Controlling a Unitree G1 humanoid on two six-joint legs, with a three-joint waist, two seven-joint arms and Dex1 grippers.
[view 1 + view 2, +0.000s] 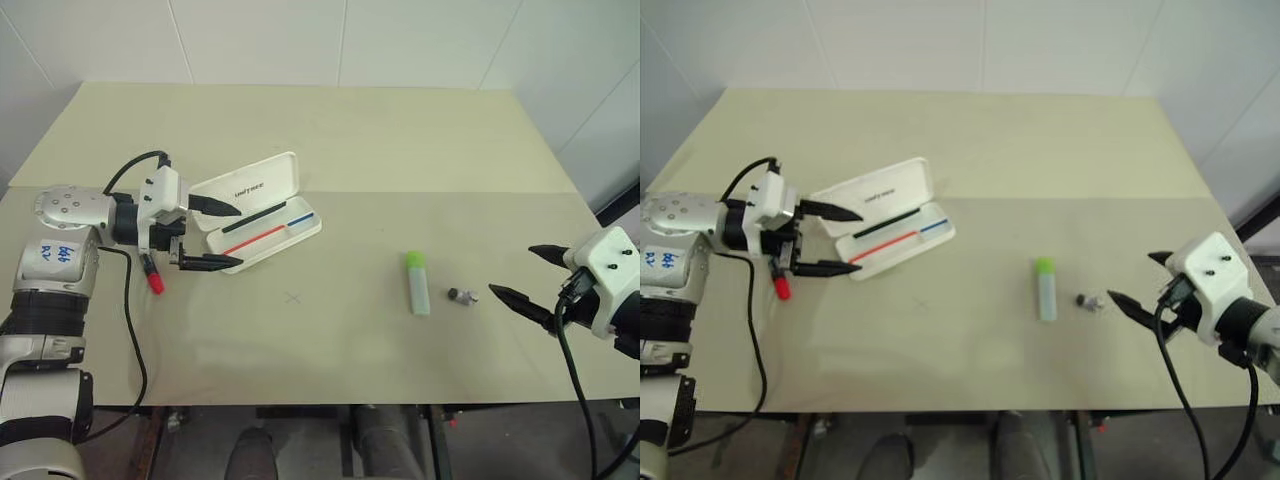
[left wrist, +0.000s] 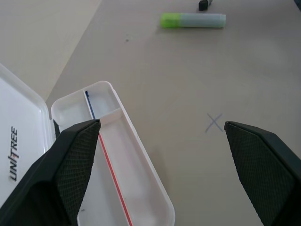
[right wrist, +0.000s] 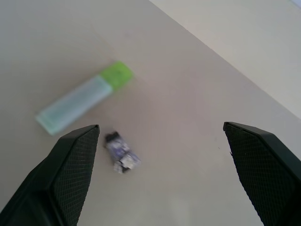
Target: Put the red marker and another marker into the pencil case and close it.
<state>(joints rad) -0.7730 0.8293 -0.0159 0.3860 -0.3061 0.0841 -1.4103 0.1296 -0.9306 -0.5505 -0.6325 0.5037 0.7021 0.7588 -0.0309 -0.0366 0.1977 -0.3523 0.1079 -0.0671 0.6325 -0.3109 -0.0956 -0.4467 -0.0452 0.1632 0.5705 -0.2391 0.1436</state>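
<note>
Pencil case [image 1: 262, 215]: you see it open, tray holding no marker.
Red marker [image 1: 152, 275]: on table beside left gripper [image 1: 222, 236].
Green-capped marker [image 1: 418, 282]: mid-table, near right gripper [image 1: 526, 278].
Grippers: both spread wide, empty.

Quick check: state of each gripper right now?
Left gripper: open, holding nothing, above the open pencil case.
Right gripper: open, holding nothing, near the green-capped marker.
</note>
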